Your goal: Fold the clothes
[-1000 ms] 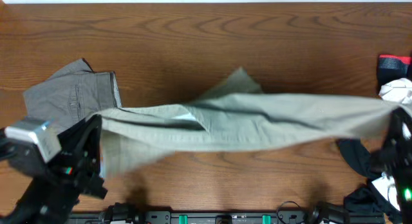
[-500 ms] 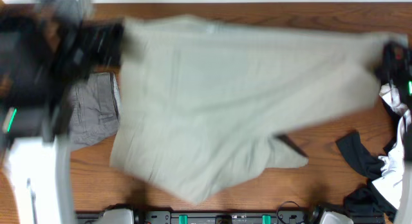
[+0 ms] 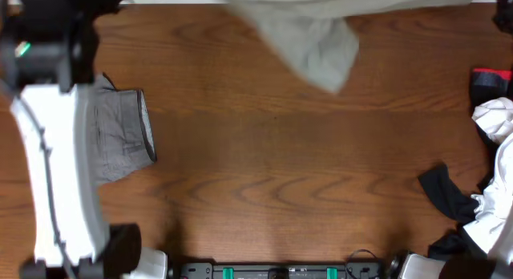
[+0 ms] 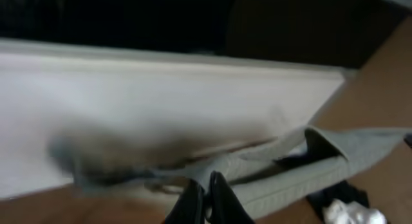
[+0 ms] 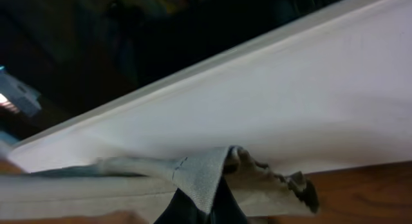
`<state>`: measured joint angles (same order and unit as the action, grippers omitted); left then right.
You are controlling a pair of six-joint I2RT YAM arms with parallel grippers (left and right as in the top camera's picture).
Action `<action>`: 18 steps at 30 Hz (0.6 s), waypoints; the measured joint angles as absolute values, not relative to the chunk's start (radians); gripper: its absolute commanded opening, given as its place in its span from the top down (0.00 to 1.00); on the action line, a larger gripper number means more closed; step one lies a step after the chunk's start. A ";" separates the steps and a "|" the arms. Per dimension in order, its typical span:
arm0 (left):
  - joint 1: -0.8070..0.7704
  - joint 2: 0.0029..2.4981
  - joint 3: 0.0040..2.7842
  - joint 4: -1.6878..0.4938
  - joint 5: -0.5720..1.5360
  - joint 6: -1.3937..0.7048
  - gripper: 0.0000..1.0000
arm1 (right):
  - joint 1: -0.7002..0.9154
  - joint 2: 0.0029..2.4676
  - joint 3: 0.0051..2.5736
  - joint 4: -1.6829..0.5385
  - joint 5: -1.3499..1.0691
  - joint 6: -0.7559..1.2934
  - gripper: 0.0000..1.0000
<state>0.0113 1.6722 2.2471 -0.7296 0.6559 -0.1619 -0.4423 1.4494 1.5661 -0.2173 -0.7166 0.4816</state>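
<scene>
The large khaki shorts point(image 3: 321, 38) are stretched in the air along the table's far edge, with one part hanging down over the wood. In the left wrist view my left gripper point(image 4: 206, 197) is shut on a fold of the khaki shorts point(image 4: 309, 172). In the right wrist view my right gripper point(image 5: 203, 208) is shut on a corner of the khaki shorts point(image 5: 199, 172). Both wrist views are blurred. The smaller grey shorts point(image 3: 120, 135) lie flat at the left, partly under my left arm point(image 3: 48, 151).
A pile of other clothes sits at the right edge: a red and black piece point(image 3: 489, 80), a white piece point(image 3: 493, 119) and a black piece point(image 3: 449, 195). A white wall strip runs behind the table's far edge point(image 4: 161, 95).
Both arms have swung the khaki shorts from over the table's middle away to the far edge. The cloth spread out in the air on the way. The grey shorts stayed put.
</scene>
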 measured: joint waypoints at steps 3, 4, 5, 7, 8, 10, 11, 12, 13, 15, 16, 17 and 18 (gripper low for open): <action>0.012 1.625 2.266 -0.892 0.636 -0.112 0.94 | -0.453 1.394 1.576 -0.360 -0.739 0.440 0.99; 0.012 1.620 2.266 -0.946 0.621 -0.095 0.94 | -0.453 1.381 1.580 -0.426 -0.745 0.419 0.99; 0.012 1.621 2.262 -0.994 0.605 -0.077 0.94 | -0.452 1.375 1.580 -0.473 -0.750 0.400 0.99; 0.011 1.634 2.244 -1.069 0.567 -0.052 0.94 | -0.440 1.372 1.586 -0.602 -0.751 0.344 0.99; 0.011 1.645 2.232 -1.102 0.549 -0.042 0.94 | -0.430 1.375 1.585 -0.664 -0.751 0.313 0.99; 0.011 1.670 2.202 -1.164 0.517 -0.023 0.94 | -0.406 1.383 1.568 -0.767 -0.751 0.250 0.99; 0.011 1.681 2.186 -1.190 0.504 -0.017 0.94 | -0.389 1.388 1.557 -0.815 -0.748 0.213 0.99; 0.011 1.692 2.168 -1.215 0.488 -0.008 0.94 | -0.374 1.391 1.543 -0.857 -0.744 0.181 0.99; 0.011 1.699 2.153 -1.234 0.476 -0.002 0.94 | -0.360 1.394 1.528 -0.895 -0.739 0.150 0.99; 0.011 1.704 2.110 -1.280 0.447 0.006 0.94 | -0.331 1.396 1.497 -0.969 -0.714 0.092 0.99; 0.011 1.704 2.093 -1.304 0.435 0.009 0.94 | -0.321 1.396 1.486 -1.000 -0.699 0.070 0.99; 0.011 1.704 2.078 -1.321 0.427 0.011 0.94 | -0.312 1.396 1.478 -1.028 -0.683 0.052 0.99; 0.011 1.704 2.059 -1.346 0.419 0.014 0.94 | -0.303 1.397 1.470 -1.060 -0.661 0.032 0.99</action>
